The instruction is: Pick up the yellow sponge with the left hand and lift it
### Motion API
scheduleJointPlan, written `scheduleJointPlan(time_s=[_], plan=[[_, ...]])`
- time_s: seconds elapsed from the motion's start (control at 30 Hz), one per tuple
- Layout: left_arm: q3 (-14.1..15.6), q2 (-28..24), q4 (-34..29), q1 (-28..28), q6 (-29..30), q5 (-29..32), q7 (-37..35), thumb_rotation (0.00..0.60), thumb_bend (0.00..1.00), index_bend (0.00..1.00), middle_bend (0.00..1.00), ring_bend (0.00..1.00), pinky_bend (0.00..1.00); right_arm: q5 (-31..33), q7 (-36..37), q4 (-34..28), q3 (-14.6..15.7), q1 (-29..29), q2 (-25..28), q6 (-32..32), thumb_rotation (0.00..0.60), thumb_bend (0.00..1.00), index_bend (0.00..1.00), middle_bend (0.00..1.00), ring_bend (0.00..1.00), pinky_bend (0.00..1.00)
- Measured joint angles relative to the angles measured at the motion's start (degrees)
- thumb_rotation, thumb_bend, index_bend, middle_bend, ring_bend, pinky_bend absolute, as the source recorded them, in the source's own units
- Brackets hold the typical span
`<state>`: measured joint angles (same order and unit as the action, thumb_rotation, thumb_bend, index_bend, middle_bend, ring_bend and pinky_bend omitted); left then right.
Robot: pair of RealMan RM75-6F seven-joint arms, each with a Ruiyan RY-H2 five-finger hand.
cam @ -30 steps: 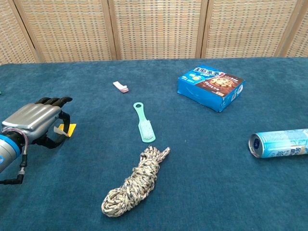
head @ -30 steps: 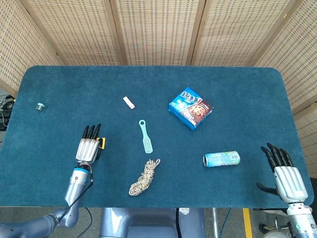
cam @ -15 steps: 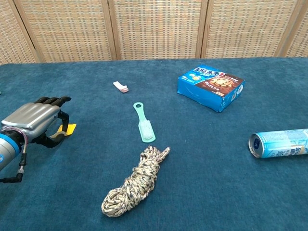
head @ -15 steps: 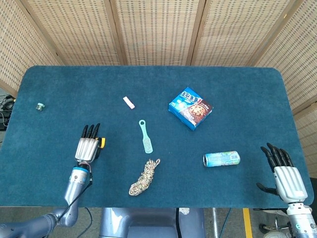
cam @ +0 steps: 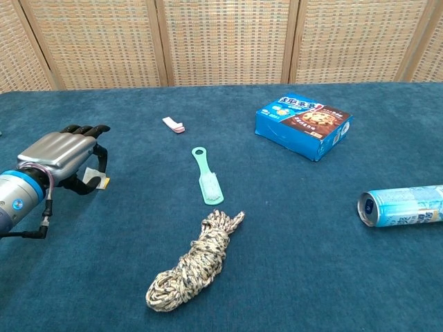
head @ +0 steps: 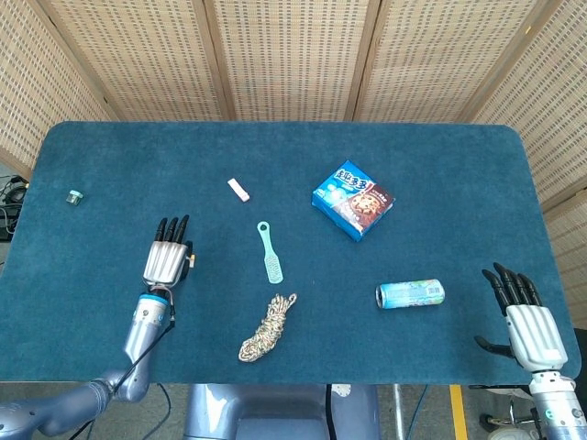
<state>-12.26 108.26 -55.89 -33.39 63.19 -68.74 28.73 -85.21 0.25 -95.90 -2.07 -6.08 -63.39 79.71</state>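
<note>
The yellow sponge (cam: 99, 182) is mostly hidden under my left hand (cam: 64, 157); only a small yellow and pale corner shows below the thumb. In the head view a sliver of the sponge (head: 191, 260) peeks out at the right edge of the left hand (head: 168, 260). The fingers curl down over the sponge and the thumb wraps in beneath, gripping it just above the blue tabletop. My right hand (head: 526, 326) hovers above the table's near right corner, fingers spread, holding nothing.
A green brush (head: 270, 254) and a coiled rope (head: 267, 327) lie right of the left hand. A white eraser (head: 238, 190), a blue cookie box (head: 352, 199), a can on its side (head: 410, 293) and a small cap (head: 74, 195) also lie on the table (head: 275, 156).
My left hand has moved forward and risen slightly, closing over the sponge; far less yellow shows now. The right hand has not moved.
</note>
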Motion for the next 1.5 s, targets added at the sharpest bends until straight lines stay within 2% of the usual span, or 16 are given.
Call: scheduleJointPlan(time_s=[0.23,0.47,0.73,1.0,1.13,1.23,1.33,1.5], plan=[[-0.83,0.88,2.41,-1.48,-1.24,0.66,-0.4,0.6,0.47,0.58,0.0,0.0,0.0,0.17,-0.1,0.25,-0.05,-0.16,-0.19,-0.25,0.6,0.0,0.0,0.0,0.0,0.0],[-2.94,1.75,4.84,-4.49,-2.0,0.91,-1.0,0.6,0.47,0.58,0.0,0.0,0.0,0.72,-0.41,0.51,-0.14,-0.47,-0.49,-0.92,0.6,0.0,0.0,0.0,0.0,0.0],[-5.47,0.87,1.4,-6.69,-0.55,0.97,-0.82,0.6,0.46,0.58,0.0,0.0,0.0,0.96,-0.12,0.82,-0.25,-0.54,-0.59,-1.0,0.6,0.0,0.0,0.0,0.0,0.0],[-6.65,-3.54,-10.57,-6.0,2.51,0.4,-3.04,0.6,0.43,0.58,0.0,0.0,0.0,0.45,0.05,0.68,-0.18,-0.37,-0.42,-0.37,0.6,0.0,0.0,0.0,0.0,0.0],[-6.88,-6.0,-16.2,-4.8,3.44,0.03,-6.93,0.6,0.42,0.58,0.0,0.0,0.0,0.5,0.28,0.71,-0.24,-0.3,-0.38,-0.18,0.6,0.0,0.0,0.0,0.0,0.0],[-7.39,-8.33,-22.93,-3.29,2.86,0.71,-12.96,0.6,0.41,0.59,0.0,0.0,0.0,0.26,0.08,0.55,-0.14,-0.25,-0.33,-0.15,0.6,0.0,0.0,0.0,0.0,0.0],[-8.05,-12.86,-31.75,-1.73,0.88,2.28,-20.12,0.6,0.41,0.59,0.0,0.0,0.0,-0.54,-0.24,0.27,0.0,-0.04,-0.32,0.75,0.6,0.0,0.0,0.0,0.0,0.0],[-9.8,-23.25,-47.22,0.74,-4.63,4.73,-32.98,0.6,0.41,0.59,0.0,0.0,0.0,-0.57,-0.74,-0.09,0.09,0.0,-0.41,0.72,0.6,0.0,0.0,0.0,0.0,0.0]])
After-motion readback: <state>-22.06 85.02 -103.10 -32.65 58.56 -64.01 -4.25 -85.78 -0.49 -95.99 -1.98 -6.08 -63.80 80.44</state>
